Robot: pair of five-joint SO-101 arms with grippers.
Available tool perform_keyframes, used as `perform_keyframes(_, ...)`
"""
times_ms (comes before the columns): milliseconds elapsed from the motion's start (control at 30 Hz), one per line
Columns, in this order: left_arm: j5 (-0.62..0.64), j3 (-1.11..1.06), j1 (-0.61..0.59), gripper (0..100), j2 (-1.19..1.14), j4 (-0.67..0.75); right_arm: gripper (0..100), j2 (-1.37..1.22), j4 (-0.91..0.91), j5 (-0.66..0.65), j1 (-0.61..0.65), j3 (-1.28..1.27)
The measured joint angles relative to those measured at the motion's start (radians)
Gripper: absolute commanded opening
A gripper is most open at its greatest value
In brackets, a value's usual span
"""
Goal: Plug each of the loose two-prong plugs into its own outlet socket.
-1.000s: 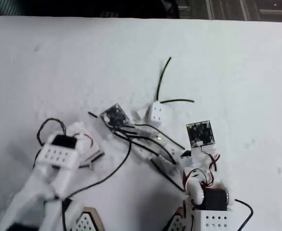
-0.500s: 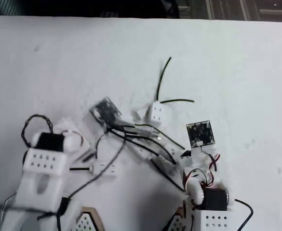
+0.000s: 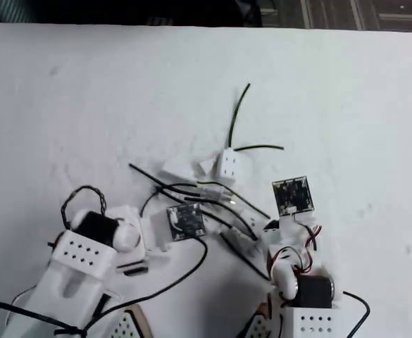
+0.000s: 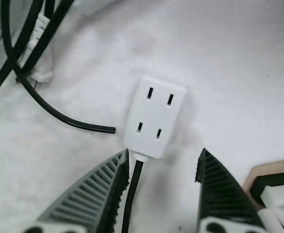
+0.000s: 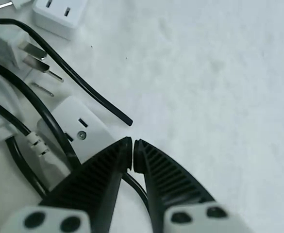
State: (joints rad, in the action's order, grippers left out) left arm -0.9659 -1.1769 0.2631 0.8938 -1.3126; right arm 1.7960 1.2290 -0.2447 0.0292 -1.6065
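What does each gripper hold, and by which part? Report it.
Nothing is held. The left gripper stands open at the outlet block's cord end; the right gripper is shut, empty.

No legible writing anywhere, white outlet block (image 4: 154, 118) unmarked, plug (image 5: 6, 48) bare of print

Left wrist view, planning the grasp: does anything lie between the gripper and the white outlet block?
Nothing visible does. The white outlet block lies just ahead of the open left gripper, its own cord running back between the fingers. A black cable end lies beside it, outside the gap.
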Motion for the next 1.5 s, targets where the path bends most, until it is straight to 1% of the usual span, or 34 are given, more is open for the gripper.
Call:
perform_keyframes(333,-0.003,-0.084,-0.002,24,0.000,0.140,2.4,0.000,0.000,0.000,0.000,-0.006)
perform_keyframes(667,-0.003,-0.107,0.008,23,-0.008,0.196,2.4,0.000,0.000,0.000,0.000,-0.006)
perform_keyframes(800,-0.003,-0.083,0.008,22,-0.132,0.229,2.4,0.000,0.000,0.000,0.000,-0.006)
perform_keyframes(900,-0.003,-0.009,0.008,17,-0.273,0.232,2.4,0.000,0.000,0.000,0.000,-0.006)
perform_keyframes(1000,-0.005,0.051,0.008,13,-0.387,0.218,2.4,0.000,0.000,0.000,0.000,-0.006)
perform_keyframes(1167,0.000,0.068,0.009,9,-0.405,0.215,2.4,0.000,0.000,0.000,0.000,-0.006)
perform_keyframes(1300,0.080,0.060,0.009,4,-0.379,0.215,2.4,0.000,0.000,0.000,0.000,-0.006)
perform_keyframes(1500,0.244,0.017,0.009,5,-0.296,0.215,2.4,0.000,0.000,0.000,0.000,-0.006)
